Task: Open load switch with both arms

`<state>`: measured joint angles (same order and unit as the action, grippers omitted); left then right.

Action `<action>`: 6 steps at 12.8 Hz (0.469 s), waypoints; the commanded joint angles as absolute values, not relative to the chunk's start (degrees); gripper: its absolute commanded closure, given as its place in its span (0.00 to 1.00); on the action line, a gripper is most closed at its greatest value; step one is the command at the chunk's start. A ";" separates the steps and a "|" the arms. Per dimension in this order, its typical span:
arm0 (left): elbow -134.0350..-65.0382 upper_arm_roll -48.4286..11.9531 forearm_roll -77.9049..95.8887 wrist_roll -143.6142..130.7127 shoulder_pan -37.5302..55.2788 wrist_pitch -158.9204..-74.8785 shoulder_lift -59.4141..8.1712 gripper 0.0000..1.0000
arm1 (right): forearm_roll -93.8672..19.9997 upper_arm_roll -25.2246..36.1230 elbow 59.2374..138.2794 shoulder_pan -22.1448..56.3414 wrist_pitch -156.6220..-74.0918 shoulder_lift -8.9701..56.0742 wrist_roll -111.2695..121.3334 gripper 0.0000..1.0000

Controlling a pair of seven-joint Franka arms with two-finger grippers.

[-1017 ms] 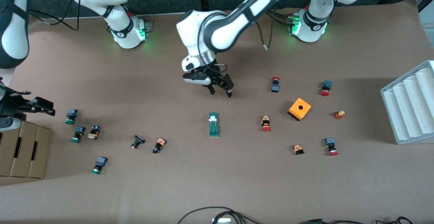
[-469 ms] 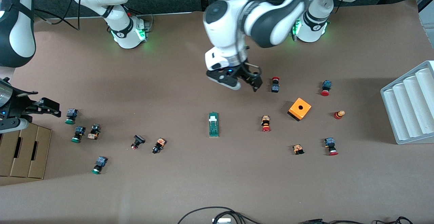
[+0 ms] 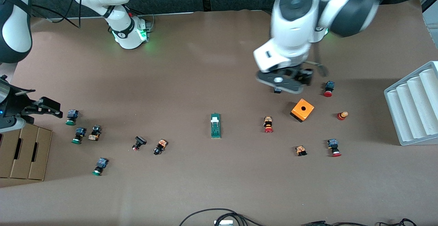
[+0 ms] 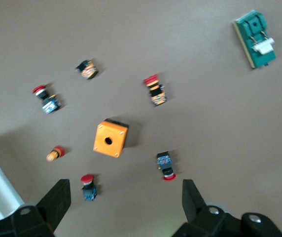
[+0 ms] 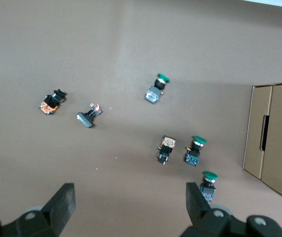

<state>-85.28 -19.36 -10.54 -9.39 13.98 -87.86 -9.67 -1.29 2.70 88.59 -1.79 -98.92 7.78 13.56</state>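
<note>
Evenly lit from overhead, bright and flat across the brown table [image 3: 205, 178], without glare. Soft shadow spreading in the right half of the front frame beside the orange cube [image 3: 302, 110] and white tray [image 3: 410, 116]. Green glow spilling from the arm base [image 3: 131, 34] at upper left. Heavy motion blur on the left arm [image 3: 308, 20] at upper right and on the left gripper [image 3: 287, 82]. Slightly smeared small parts in the left wrist view, including the load switch [image 4: 255, 38]; blurred dark fingers [image 4: 57, 202] along its bottom edge. Crisper in the right wrist view.
</note>
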 commanded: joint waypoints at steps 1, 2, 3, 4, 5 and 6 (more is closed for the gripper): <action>-81.92 -19.78 -8.09 -8.61 7.58 -85.08 -9.23 0.00 | -2.11 2.46 87.28 -3.25 -96.76 7.99 13.62 0.00; -81.83 -19.78 -8.00 -8.70 4.51 -85.08 -8.97 0.00 | -2.46 2.72 87.19 -3.60 -96.16 8.26 13.71 0.00; -81.83 -19.78 -7.82 -8.79 1.96 -85.08 -8.18 0.00 | -2.63 2.72 87.36 -4.21 -95.89 8.00 13.28 0.00; -81.91 -19.78 -7.82 -8.70 -0.85 -84.90 -7.56 0.00 | -2.55 2.81 87.28 -4.13 -95.71 8.00 13.18 0.00; -82.00 -19.69 -7.39 -8.61 -4.10 -84.90 -7.30 0.00 | -2.55 2.81 87.28 -4.04 -95.80 8.26 13.18 0.00; -83.48 -18.56 -5.73 -8.87 -4.74 -85.25 -5.03 0.00 | -2.46 2.81 87.28 -3.78 -95.71 8.26 13.18 0.00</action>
<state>-82.07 -18.92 -8.45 -9.08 -1.85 -86.11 -8.34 -1.34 3.06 88.33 -3.68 -97.03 7.71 13.56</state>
